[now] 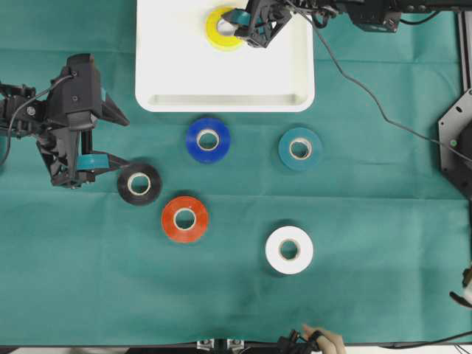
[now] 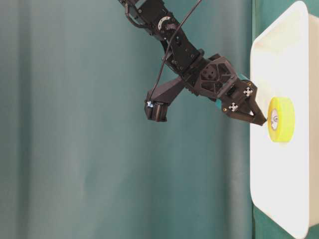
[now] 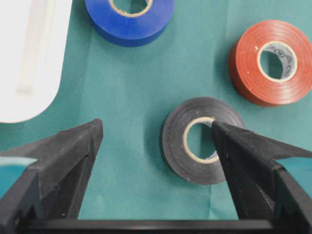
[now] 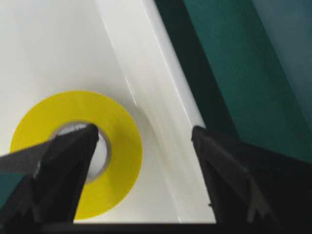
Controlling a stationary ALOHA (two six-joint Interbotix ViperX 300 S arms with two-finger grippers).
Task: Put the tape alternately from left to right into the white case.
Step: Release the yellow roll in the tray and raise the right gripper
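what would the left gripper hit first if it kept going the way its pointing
Probably the black tape roll: the left gripper is open and one of its fingers already overlaps the roll's core in the wrist view; height above it is unclear.

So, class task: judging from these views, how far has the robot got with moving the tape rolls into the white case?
Done: the yellow roll lies in the white case, with the right gripper open over it, both fingers clear of its core.
In hand: the left gripper is open at the black roll, nothing gripped.
Left: the black, blue, teal, red-orange and white rolls sit on the green cloth.
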